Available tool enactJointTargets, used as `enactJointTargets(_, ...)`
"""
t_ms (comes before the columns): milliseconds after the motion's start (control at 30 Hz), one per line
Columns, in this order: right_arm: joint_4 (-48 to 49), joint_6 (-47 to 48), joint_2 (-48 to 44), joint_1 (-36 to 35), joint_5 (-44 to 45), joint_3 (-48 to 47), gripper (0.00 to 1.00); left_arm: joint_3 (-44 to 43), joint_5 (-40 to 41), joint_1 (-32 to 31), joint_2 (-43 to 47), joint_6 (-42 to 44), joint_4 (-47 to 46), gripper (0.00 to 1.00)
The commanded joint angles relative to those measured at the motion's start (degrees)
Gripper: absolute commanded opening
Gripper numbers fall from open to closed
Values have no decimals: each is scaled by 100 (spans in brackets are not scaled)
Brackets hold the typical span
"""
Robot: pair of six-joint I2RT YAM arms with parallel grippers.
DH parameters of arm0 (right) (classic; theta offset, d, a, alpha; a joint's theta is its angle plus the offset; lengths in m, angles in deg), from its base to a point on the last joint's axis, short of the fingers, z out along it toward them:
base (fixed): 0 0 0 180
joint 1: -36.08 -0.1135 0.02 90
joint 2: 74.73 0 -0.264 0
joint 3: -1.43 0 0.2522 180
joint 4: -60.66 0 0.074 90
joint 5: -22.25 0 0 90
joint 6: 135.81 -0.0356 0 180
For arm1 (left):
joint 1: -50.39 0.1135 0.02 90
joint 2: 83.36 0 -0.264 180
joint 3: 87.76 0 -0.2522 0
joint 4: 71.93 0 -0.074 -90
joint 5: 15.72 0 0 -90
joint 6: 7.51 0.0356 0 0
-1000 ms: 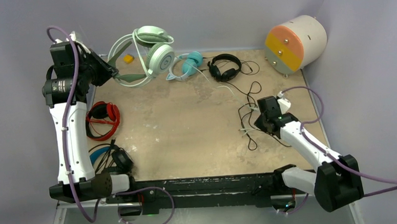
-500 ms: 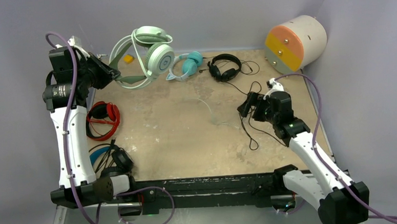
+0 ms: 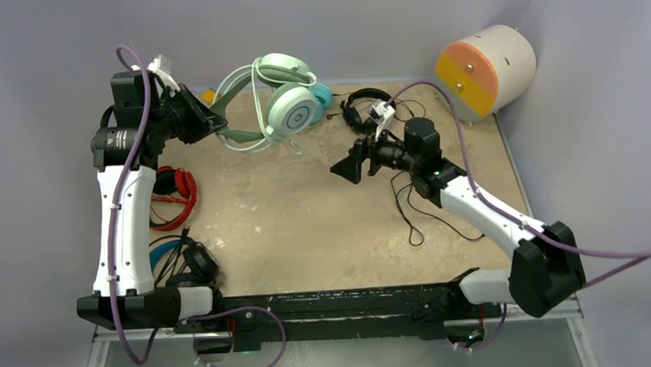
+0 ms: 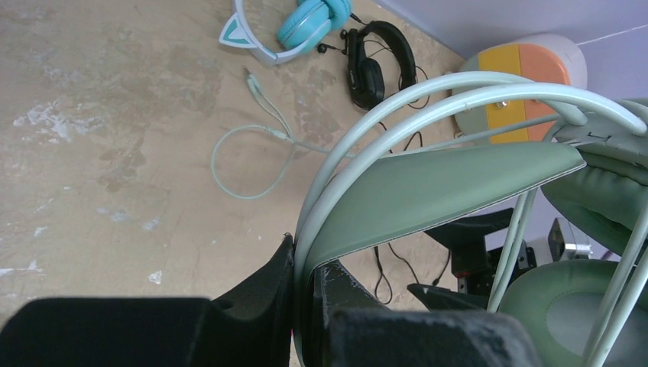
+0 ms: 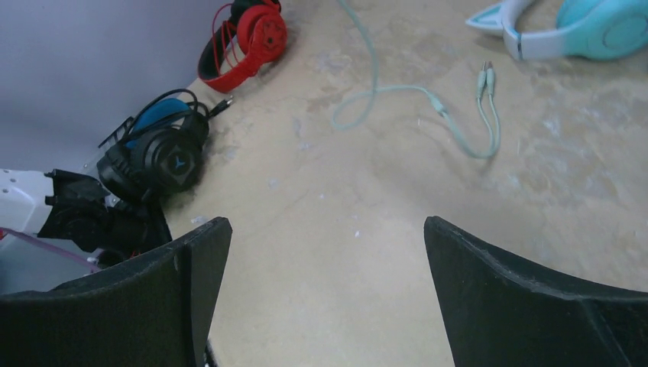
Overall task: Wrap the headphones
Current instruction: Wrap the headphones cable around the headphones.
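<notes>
Mint-green headphones (image 3: 289,110) shifted centreward, left gripper (image 4: 306,267) clamped on headband; right gripper (image 3: 344,167), jaws apart, empty, has swung toward their trailing cable (image 5: 390,89); more winding looks next

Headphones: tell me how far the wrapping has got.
One headset looks partly wrapped. In hand: the left gripper clamps the mint-green headset by its band, while its cable's tail lies loose on the table ahead of the open right gripper. Left: that tail, plus the red headset, black-and-blue headset, teal cat-eared headset and small black headset.
</notes>
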Motion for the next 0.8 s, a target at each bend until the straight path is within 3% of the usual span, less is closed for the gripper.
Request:
enactJointTargets(0, 1509, -99, 529, -60, -547, -357, 99, -747, -345, -25, -36, -155, -310, 0)
enactJointTargets(167, 2215, -34, 1185, -305, -649, -777, 99, -1290, -587, -25, -135, -260, -203, 0)
enactJointTargets(400, 2112, 198, 1885, -510, -102, -1735, 99, -2074, -921, -25, -383, -368, 13, 0)
enactJointTargets(600, 2433, 222, 2321, -549, 719, -1834, 99, -2140, -1063, -25, -396, -451, -66, 0)
enactJointTargets(767, 2517, 195, 2888, -648, 333, -2209, 98, -2098, -1131, -25, -396, -471, -113, 0)
